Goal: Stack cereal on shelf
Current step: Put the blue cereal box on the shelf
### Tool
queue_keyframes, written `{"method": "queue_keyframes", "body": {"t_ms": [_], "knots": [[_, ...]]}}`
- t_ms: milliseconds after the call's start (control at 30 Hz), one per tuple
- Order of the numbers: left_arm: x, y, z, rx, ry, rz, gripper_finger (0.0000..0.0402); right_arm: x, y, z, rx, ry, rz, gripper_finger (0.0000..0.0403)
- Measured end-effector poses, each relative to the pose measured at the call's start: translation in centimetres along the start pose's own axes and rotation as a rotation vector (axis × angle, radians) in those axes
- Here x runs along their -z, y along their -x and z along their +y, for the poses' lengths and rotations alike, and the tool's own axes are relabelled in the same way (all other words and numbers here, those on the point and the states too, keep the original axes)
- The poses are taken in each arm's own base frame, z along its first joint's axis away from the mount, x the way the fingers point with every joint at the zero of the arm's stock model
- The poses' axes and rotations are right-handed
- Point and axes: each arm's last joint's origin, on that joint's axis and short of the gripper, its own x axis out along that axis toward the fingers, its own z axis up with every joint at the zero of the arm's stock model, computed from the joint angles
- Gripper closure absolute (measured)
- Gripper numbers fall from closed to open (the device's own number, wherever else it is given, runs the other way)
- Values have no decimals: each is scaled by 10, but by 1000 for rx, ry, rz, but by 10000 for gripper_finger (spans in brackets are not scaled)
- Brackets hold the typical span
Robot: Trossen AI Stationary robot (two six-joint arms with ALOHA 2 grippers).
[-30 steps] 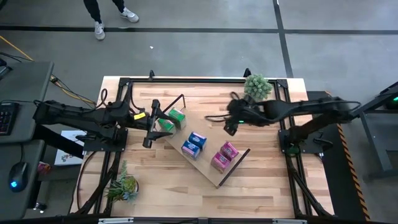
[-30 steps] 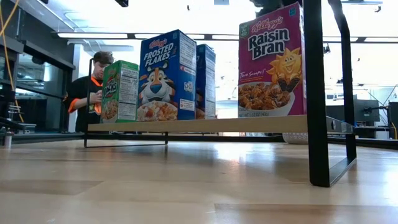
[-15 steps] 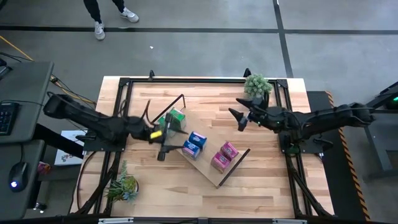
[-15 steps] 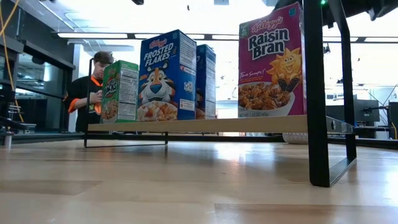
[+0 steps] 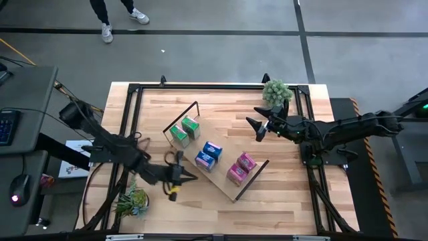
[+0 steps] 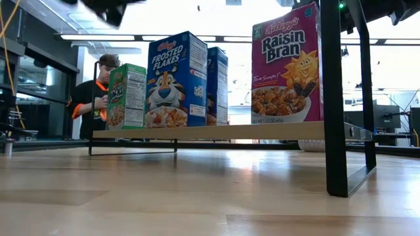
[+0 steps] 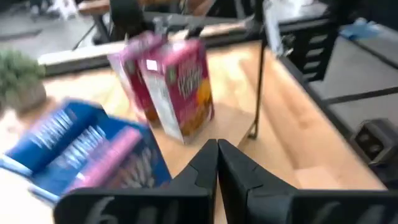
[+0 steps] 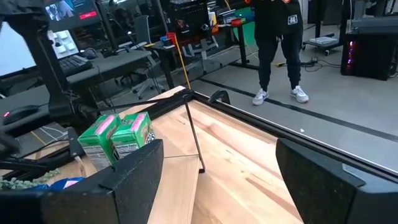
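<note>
Seen from above: wooden table (image 5: 221, 207) with a light-wood shelf (image 5: 224, 184) lying diagonally across its middle, running from 10 o'clock down to 4 o'clock. Standing on the shelf, three pairs of cereal boxes: two green boxes (image 5: 184, 130) at the 10 o'clock end, two blue boxes (image 5: 208, 154) in the middle, two pink boxes (image 5: 241, 167) at the 4 o'clock end. From table height, the same boxes upright in a row on the board, Raisin Bran nearest.

Left gripper (image 5: 175, 175) well above the table near 7 o'clock, just beside the shelf's long edge and close to the blue boxes, holding nothing; fingers (image 7: 233, 168) pressed together, as shown in the left wrist view.

Right gripper (image 5: 258, 127) hovering near 2 o'clock, apart from the shelf, close to a potted plant (image 5: 277, 92); fingers (image 8: 320, 168) spread wide and empty.

Second potted plant (image 5: 132, 199) at the 7 o'clock corner. Person's legs (image 5: 114, 15) on the floor beyond the table at 11 o'clock.
</note>
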Motion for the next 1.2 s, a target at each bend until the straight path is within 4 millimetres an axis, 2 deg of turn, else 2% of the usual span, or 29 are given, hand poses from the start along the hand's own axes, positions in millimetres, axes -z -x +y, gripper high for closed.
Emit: {"method": "queue_keyframes", "body": {"t_ms": [133,300,433,567,733,767,800,933,1100,1200], "knots": [[19,-22,-10,-65,36,29,401,0,0,0,0,-2,1,100],[40,-37,-13,-182,98,85,401,1,0,0,-21,6,18,101],[48,-45,-8,-219,125,114,402,4,0,-1,-4,-4,36,127],[49,-46,-5,-218,129,119,401,4,0,-1,14,-1,35,207],[65,-42,-2,-225,133,156,401,4,0,-1,14,7,36,365],[68,-42,-1,-235,139,162,401,4,0,-1,15,16,35,383],[70,-42,1,-246,143,169,401,4,0,-1,14,23,35,389],[72,-43,6,-261,140,170,401,4,0,-1,14,7,34,371],[72,-47,14,-234,139,189,401,4,0,-1,14,15,35,397],[72,-50,19,-231,134,198,401,4,0,-1,14,25,35,396]]}}
